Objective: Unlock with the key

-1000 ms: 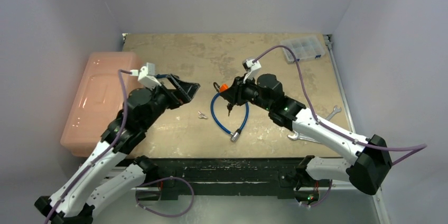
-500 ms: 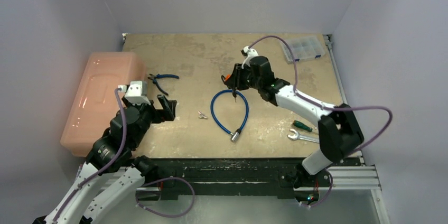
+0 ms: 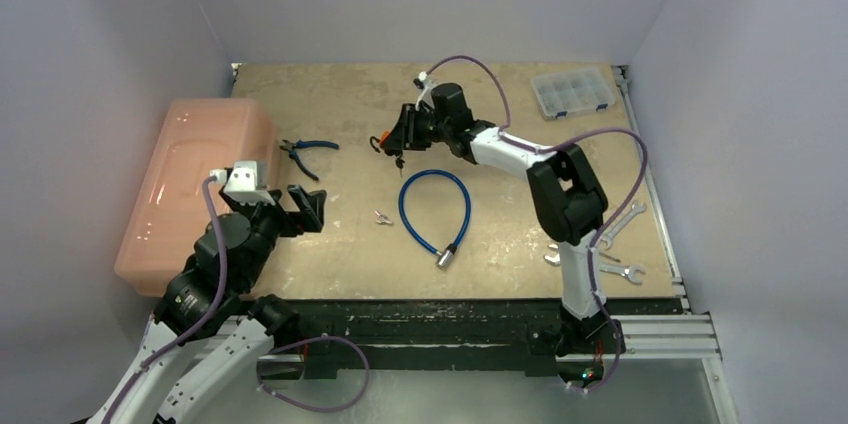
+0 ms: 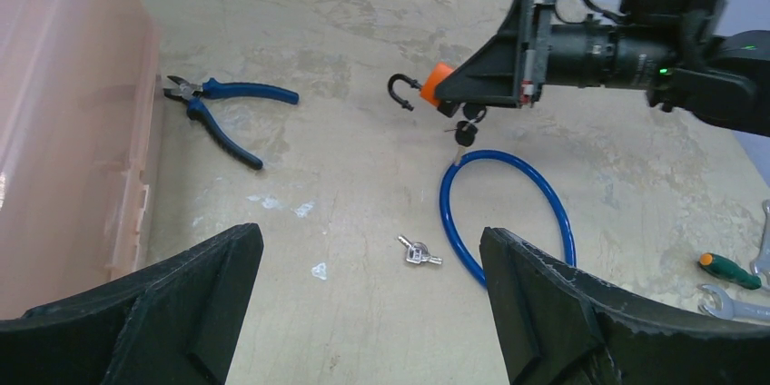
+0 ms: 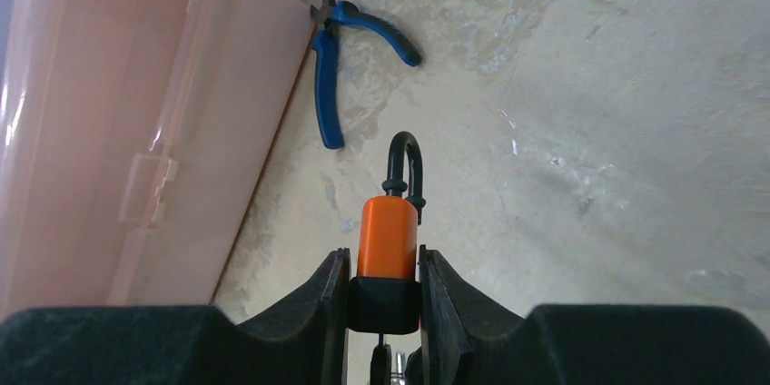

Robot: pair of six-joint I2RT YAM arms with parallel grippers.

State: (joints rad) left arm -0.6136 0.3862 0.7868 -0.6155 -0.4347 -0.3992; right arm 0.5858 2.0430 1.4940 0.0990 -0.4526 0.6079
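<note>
My right gripper (image 3: pixel 398 134) is shut on an orange padlock (image 5: pixel 389 240) with a black base and a black shackle (image 5: pixel 405 162) that stands open. It holds the padlock above the table, and a black-headed key (image 4: pixel 466 133) hangs from its underside. The padlock also shows in the left wrist view (image 4: pixel 438 91). A blue cable loop (image 3: pixel 435 202) lies on the table below it. A small pair of silver keys (image 4: pixel 417 252) lies left of the cable, between my left fingers in the wrist view. My left gripper (image 3: pixel 303 206) is open and empty, above the table's near left.
Blue-handled pliers (image 3: pixel 305 151) lie beside a pink plastic box (image 3: pixel 185 184) at the left edge. A clear compartment box (image 3: pixel 572 94) sits at the back right. Wrenches (image 3: pixel 620 216) and a green-handled screwdriver (image 4: pixel 724 271) lie near the right front.
My right gripper has carried the padlock off the cable, down and to the back left. My left gripper has drawn back toward the near left and stays open.
</note>
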